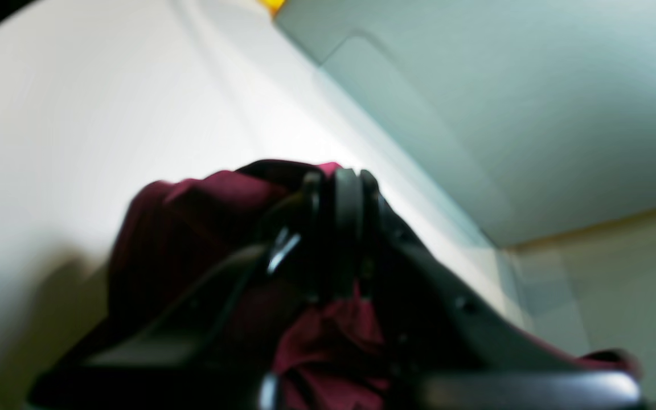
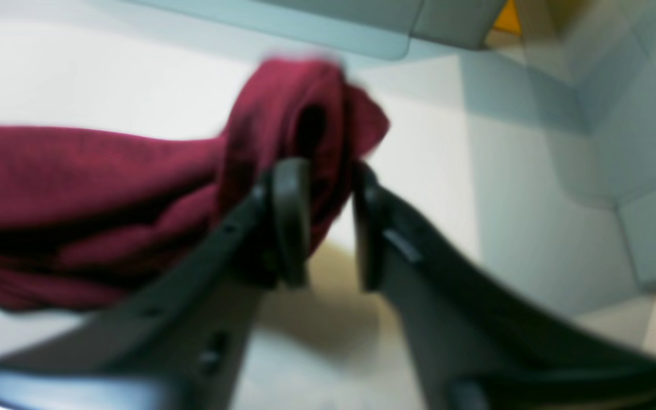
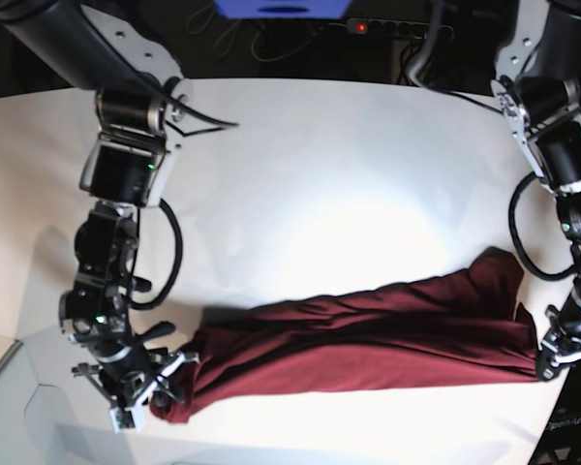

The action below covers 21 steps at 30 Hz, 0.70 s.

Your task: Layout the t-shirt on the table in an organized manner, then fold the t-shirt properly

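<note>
While the dark maroon-red short-sleeved t-shirt of thin, soft fabric (image 3: 368,334) lies bunched into a long, rumpled band across the near part of the large, smooth white tabletop (image 3: 320,184), each arm has its tool at one end of it. In the base view the band runs from the lower left, where it ends in a rounded bundle, to the right edge, where a fold of cloth rises a little higher.

The right tool (image 2: 331,222) stands with its two black jaws apart, a clear gap between them. A rolled end of the maroon cloth sits at the tips: it lies against the inner face of one finger (image 2: 291,216) and reaches up past both, but the jaws are not pressed together on it. Whether the other finger touches the fabric I cannot tell, as the view is blurred.

The left tool (image 1: 336,193) has its black jaws drawn tight together, with maroon fabric showing above the tips, to one side, and below between the finger arms. It is clamped on the t-shirt's other end, beside the tabletop's edge.
</note>
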{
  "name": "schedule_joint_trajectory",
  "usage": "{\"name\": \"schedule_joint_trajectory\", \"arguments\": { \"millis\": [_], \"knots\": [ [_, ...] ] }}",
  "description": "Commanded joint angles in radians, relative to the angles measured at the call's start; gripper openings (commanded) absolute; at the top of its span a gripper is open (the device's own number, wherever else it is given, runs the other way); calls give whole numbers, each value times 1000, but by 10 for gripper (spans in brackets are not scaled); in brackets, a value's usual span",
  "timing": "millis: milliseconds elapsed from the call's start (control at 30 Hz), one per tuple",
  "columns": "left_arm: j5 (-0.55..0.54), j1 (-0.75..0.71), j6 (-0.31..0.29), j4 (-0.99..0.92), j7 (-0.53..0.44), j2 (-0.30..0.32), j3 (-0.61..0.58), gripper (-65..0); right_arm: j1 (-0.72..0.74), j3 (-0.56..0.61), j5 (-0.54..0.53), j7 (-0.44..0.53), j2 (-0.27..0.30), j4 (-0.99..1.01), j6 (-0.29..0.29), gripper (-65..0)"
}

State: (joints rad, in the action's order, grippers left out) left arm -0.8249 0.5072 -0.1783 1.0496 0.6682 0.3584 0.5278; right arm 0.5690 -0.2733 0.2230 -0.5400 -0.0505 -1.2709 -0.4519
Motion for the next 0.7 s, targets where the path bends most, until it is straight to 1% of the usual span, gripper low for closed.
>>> {"name": "schedule_joint_trajectory", "arguments": {
  "millis": [0,33,100,200,300,400,467,500,567,667],
  "knots": [
    [-21,78,-8,-41,-29,26,-22,-633,29,1,-12,22,16,13,-2,-423],
    [-23,115,-10,-98,-40,34,-41,-616,27,1,-12,22,25,32,-2,-384],
    [-23,173,-11,-214,-78,40,-79,-558,23,-22,-12,22,31,40,-2,-304],
    [-24,201,-10,-286,-149,40,-114,-474,-10,-96,-12,14,30,-17,-2,-236],
    [-24,204,-8,-289,-187,38,-160,-396,-82,-105,-12,13,13,-111,-3,-228],
    [-34,202,-14,-288,-183,38,-176,-308,-169,-99,-14,21,5,-186,-5,-228],
    [-37,167,-17,-274,-163,40,-174,-260,-226,-74,-14,21,-15,-223,-6,-228],
    [-40,143,-17,-234,-140,41,-171,-244,-255,-68,-14,21,-16,-244,-6,-228],
    [-57,44,-16,-116,-107,43,-140,-233,-317,-50,-14,21,-21,-287,-6,-228],
    [-55,-130,-10,64,-115,38,-88,-233,-387,-7,-14,22,-38,-321,-6,-228]
  ]
}}
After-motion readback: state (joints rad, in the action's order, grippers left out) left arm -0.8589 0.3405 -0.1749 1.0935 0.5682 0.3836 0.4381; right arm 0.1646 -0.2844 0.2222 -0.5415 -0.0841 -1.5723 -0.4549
